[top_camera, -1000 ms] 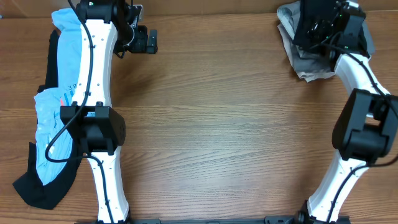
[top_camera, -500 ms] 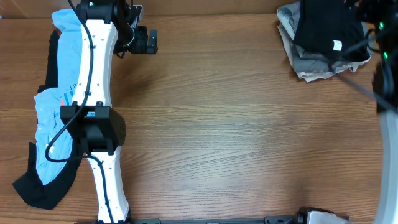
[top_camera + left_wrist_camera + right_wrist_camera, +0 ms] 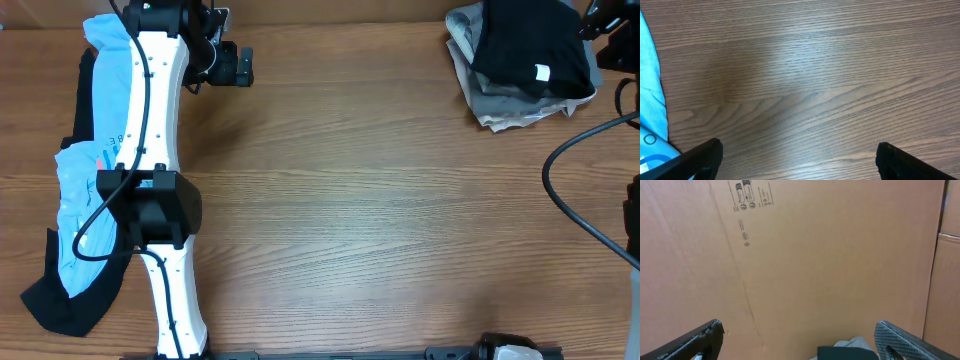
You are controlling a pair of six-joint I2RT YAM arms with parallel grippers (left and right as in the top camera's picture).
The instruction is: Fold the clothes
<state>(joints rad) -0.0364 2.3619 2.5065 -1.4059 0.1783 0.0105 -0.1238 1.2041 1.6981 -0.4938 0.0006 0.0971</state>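
A folded black shirt [image 3: 525,45] with a small white label [image 3: 542,72] lies on top of grey and beige pieces [image 3: 497,108] at the far right corner. Its edge [image 3: 847,352] shows at the bottom of the right wrist view. My right gripper [image 3: 799,330] is open and empty, tilted up toward a cardboard wall. A light-blue printed tee [image 3: 88,170] and a black cloth [image 3: 55,300] lie along the left edge, partly under my left arm. The left gripper [image 3: 237,65] [image 3: 797,155] hovers open over bare wood, with the tee [image 3: 650,100] to its left.
A brown cardboard box [image 3: 830,250] with printed marks fills the right wrist view. The wooden table [image 3: 380,210] spreads between the two piles. A black cable [image 3: 575,200] loops in at the right edge, and the left arm's white links [image 3: 160,130] run up the left side.
The right arm has risen off the folded stack and swung out past the right edge, uncovering the black shirt. The left arm has not moved.
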